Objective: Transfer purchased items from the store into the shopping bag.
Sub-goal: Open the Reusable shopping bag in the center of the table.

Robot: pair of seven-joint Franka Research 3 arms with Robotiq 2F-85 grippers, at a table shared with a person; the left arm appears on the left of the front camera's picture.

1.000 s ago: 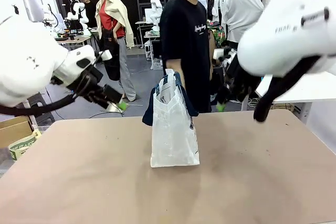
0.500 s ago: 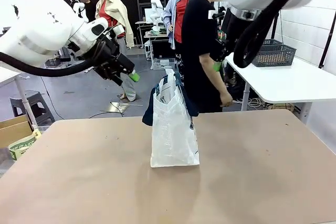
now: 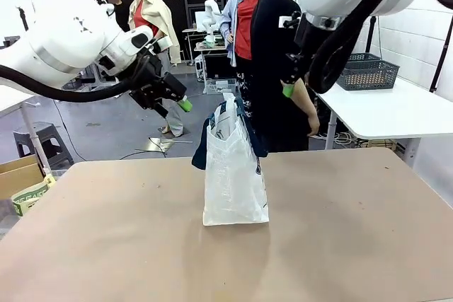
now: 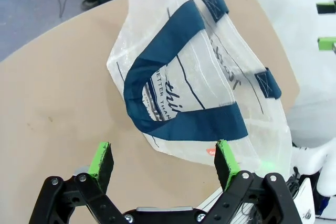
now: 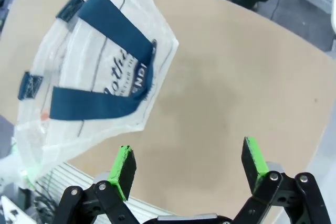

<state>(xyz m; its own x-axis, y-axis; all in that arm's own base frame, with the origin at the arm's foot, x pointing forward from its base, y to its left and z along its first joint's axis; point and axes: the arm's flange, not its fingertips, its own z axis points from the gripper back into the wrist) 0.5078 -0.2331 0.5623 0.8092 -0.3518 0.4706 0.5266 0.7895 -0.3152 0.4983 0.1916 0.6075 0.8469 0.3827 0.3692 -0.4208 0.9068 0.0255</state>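
Observation:
The shopping bag [image 3: 235, 175] stands upright in the middle of the brown table [image 3: 106, 245], whitish and translucent, with navy handles. My left gripper [image 3: 173, 106] hangs open in the air up and to the left of the bag's mouth. My right gripper [image 3: 289, 88] is open too, high up to the bag's right. In the left wrist view the bag [image 4: 210, 77] lies beyond the open left gripper [image 4: 164, 156]. In the right wrist view the bag [image 5: 100, 77] sits to the left of the open right gripper [image 5: 189, 161]. The store [image 3: 368, 72], a dark grey openwork basket, rests on a white side table. The purchased items are out of view.
A person [image 3: 276, 68] in a black shirt stands just behind the bag at the far edge. The white side table [image 3: 396, 111] is at the right. A cardboard box [image 3: 18, 175] and a stool [image 3: 46, 139] sit off the left edge.
Both arms have risen, and their grippers now hang above the bag's two sides. The person has turned side-on and shifted to the right.

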